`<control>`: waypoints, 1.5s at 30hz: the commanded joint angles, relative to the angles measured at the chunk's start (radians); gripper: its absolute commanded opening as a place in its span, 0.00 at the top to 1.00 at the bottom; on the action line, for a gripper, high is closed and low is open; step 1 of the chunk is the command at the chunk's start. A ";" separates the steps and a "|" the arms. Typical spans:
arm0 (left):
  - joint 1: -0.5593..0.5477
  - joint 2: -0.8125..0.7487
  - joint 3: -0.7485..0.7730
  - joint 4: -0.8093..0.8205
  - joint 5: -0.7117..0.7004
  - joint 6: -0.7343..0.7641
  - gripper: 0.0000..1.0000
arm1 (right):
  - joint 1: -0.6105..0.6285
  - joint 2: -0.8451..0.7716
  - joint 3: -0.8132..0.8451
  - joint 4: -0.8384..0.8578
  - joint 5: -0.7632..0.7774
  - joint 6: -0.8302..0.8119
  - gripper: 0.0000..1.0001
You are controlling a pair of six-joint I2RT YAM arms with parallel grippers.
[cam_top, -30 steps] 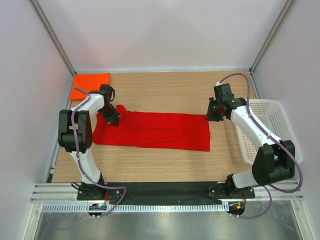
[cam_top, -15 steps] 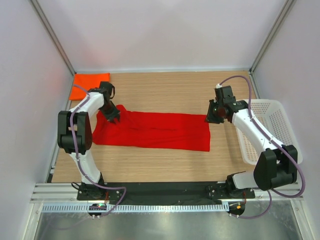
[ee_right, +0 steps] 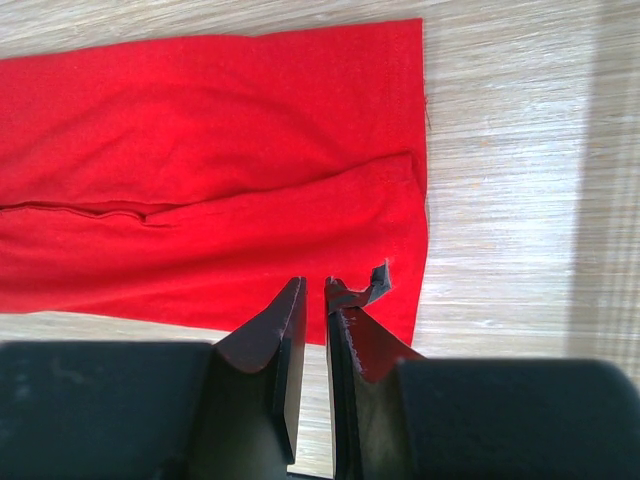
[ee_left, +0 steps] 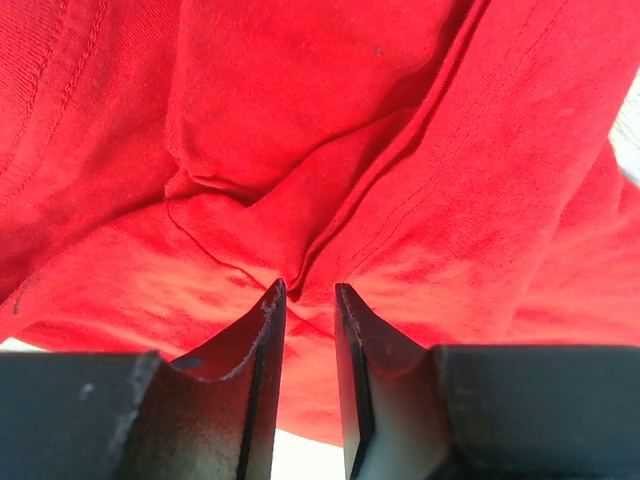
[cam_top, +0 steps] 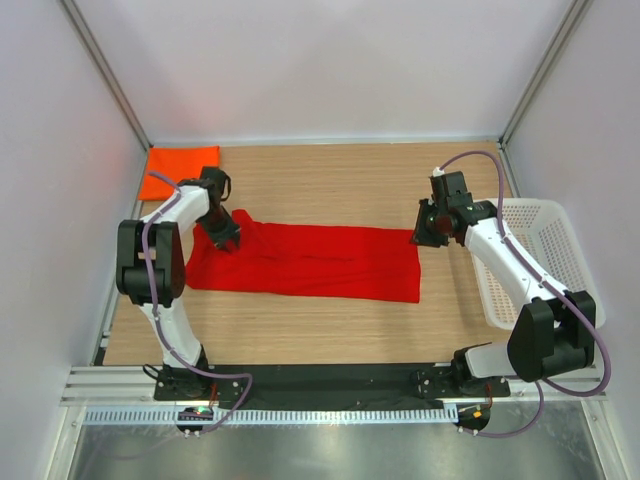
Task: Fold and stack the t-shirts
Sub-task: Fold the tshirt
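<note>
Fold in progress: red shirt (cam_top: 310, 262) lies as a long strip across mid counter (cam_top: 340, 185), orange shirt (cam_top: 178, 170) folded at far-left corner. L pincer (ee_left: 308, 290) low over strip's left end, jaws slightly parted, nothing pinched. R pincer (ee_right: 312, 285) above right hem, narrow gap, empty. Prob. next: pinch both layers at one end, lift evenly, keep edges aligned, no dragging.

Probably a lab: white-walled enclosure (cam_top: 330, 70), aluminium frame rails (cam_top: 105, 72).
</note>
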 commanded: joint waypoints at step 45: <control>-0.190 -0.423 -0.244 -0.152 -0.166 -0.234 1.00 | 0.013 0.171 0.022 -0.041 -0.235 -0.008 0.78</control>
